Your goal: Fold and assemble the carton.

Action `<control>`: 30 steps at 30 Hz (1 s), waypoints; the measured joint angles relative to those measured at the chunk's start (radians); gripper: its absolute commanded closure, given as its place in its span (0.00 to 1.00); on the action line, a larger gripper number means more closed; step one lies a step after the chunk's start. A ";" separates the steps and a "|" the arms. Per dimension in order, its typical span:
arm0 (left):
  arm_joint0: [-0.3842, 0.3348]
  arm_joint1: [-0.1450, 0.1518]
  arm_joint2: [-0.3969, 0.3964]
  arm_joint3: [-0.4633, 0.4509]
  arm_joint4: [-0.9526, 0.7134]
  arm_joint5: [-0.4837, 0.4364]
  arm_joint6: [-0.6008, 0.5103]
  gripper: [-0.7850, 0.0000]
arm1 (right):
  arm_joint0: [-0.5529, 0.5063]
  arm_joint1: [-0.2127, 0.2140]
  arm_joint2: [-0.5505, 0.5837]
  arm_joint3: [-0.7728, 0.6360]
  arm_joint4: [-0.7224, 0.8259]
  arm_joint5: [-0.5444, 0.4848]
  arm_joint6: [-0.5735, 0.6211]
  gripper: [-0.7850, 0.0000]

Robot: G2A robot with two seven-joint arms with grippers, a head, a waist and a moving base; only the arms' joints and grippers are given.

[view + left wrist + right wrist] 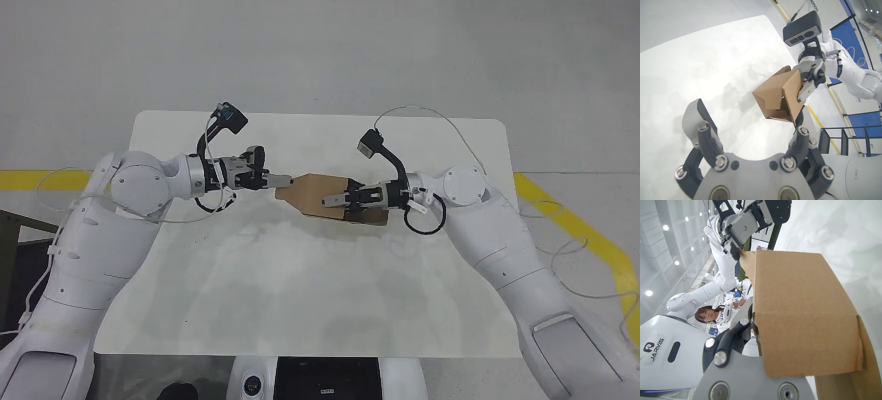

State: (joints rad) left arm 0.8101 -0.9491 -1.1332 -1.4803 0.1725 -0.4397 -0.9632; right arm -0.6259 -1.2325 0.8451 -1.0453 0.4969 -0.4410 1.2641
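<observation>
A brown carton (322,192), partly folded with an open end and loose flaps, hangs above the middle of the white table. My right gripper (352,196) is shut on one side panel, and in the left wrist view its fingers (804,89) pinch the carton (772,94) wall. From the other side, my left gripper (278,181) meets the carton's pointed flap. It stands open (749,108), with one fingertip (799,116) against the carton's lower edge and the other well apart. In the right wrist view the carton (800,313) hides one of my right fingers, and the left gripper's finger (734,254) touches the flap's tip.
The white table (300,290) lies bare around and below the carton, with its far edge just behind both arms. A yellow floor line (575,230) runs past the table's right side.
</observation>
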 measured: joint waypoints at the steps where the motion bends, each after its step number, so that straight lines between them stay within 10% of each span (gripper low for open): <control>1: -0.001 0.000 0.002 0.007 0.007 0.000 0.002 0.00 | -0.002 0.000 0.002 -0.003 0.002 -0.001 0.002 1.00; 30: 0.020 0.007 -0.004 0.012 0.001 -0.043 0.009 0.00 | -0.031 -0.011 0.044 -0.043 0.104 -0.017 0.049 1.00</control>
State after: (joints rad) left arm 0.8304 -0.9426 -1.1369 -1.4678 0.1730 -0.4823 -0.9538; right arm -0.6570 -1.2434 0.8887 -1.0886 0.6008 -0.4584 1.3128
